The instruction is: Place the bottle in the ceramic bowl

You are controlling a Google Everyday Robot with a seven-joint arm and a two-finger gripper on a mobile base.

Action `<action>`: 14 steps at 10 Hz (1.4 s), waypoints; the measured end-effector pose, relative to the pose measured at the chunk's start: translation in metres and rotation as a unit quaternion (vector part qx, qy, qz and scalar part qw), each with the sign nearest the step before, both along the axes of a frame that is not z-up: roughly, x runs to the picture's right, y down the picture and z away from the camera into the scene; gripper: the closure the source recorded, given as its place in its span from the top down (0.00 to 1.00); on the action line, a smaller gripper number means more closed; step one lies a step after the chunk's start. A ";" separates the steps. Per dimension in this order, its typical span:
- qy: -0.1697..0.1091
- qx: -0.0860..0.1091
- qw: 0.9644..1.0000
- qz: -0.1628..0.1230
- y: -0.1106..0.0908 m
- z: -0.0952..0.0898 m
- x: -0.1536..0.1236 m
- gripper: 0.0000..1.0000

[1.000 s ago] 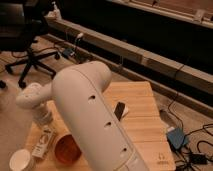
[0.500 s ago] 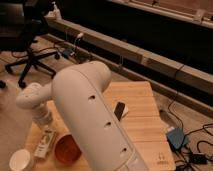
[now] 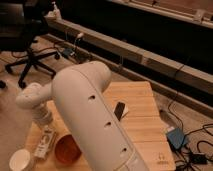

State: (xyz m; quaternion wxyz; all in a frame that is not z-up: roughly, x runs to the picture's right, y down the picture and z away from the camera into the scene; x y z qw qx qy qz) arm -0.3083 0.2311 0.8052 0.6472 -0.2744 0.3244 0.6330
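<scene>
Grasp, step 1 of 2: gripper (image 3: 46, 126) at bottle (image 3: 44, 144), just left of ceramic bowl (image 3: 67, 150); I cannot tell its hold. Next move: lift, carry rightward over it.

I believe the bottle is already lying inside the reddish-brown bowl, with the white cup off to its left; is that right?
Not quite: the camera view shows the bottle outside the ceramic bowl, on the table between it and the white cup, with the gripper just above the bottle.
</scene>
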 end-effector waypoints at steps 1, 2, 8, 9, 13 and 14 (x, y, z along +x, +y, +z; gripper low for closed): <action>-0.004 0.004 1.000 0.002 -0.003 -0.001 0.003 0.24; -0.020 0.014 1.000 0.011 -0.012 -0.006 0.006 0.16; -0.130 0.039 0.988 0.070 -0.064 -0.067 0.042 0.12; -0.129 0.037 0.988 0.073 -0.064 -0.071 0.053 0.12; -0.118 0.046 0.988 0.093 -0.070 -0.078 0.090 0.12; -0.110 0.054 0.988 0.096 -0.072 -0.078 0.100 0.12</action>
